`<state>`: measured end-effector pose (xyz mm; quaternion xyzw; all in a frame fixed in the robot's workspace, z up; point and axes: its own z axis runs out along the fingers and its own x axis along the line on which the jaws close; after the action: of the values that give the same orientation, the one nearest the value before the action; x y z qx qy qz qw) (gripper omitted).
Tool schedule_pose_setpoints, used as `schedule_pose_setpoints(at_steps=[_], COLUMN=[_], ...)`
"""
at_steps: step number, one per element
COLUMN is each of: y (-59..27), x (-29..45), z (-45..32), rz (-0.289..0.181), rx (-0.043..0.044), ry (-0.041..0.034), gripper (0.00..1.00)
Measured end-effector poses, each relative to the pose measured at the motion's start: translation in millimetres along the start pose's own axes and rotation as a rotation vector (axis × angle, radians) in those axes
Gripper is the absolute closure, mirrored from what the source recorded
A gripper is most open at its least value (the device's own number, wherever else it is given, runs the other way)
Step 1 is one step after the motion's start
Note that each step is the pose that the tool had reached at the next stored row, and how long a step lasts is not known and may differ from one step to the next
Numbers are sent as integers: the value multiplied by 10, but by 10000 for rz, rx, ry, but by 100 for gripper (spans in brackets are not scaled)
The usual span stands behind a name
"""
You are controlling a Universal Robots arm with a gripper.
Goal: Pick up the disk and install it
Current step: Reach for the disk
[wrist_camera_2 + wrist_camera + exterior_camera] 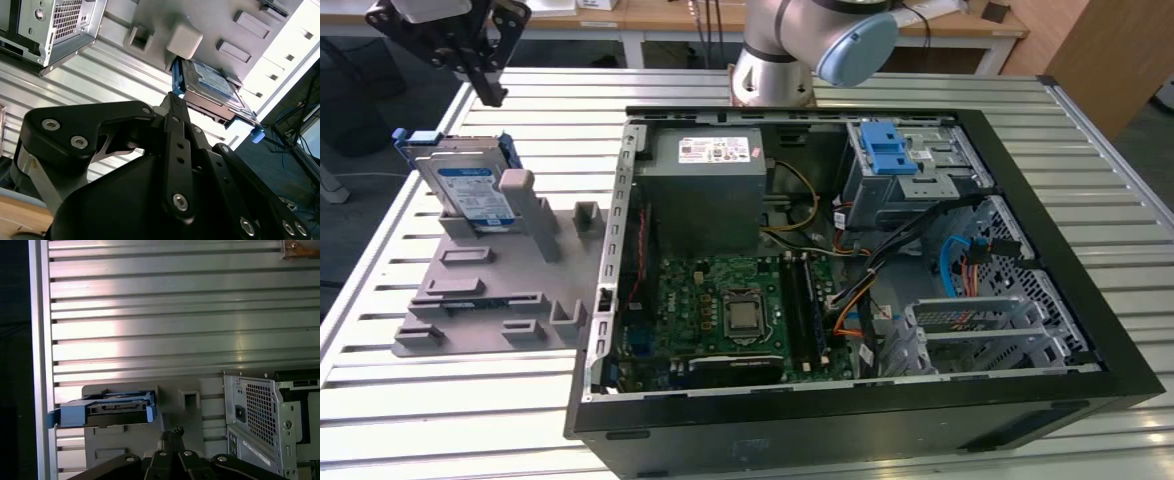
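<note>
The disk is a silver drive with a blue-and-white label and a blue bracket. It stands tilted on edge in the grey fixture at the exterior view's left, beside the open computer case. My gripper hangs above and just behind the disk, clear of it. Its black fingers are pressed together with nothing between them. In both wrist views the disk lies just beyond the closed fingertips.
Inside the case are a grey power supply, the green motherboard, loose cables and a metal drive cage with a blue latch. The arm's base stands behind the case. The slatted metal table runs to an edge left of the fixture.
</note>
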<state>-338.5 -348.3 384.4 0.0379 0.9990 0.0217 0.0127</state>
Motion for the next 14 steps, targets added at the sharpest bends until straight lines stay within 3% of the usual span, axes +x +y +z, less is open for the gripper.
schedule_pose_setpoints(at_steps=[14], y=[-13], x=[164], z=[4], rz=[2], rx=[3], ry=[34], gripper=[89])
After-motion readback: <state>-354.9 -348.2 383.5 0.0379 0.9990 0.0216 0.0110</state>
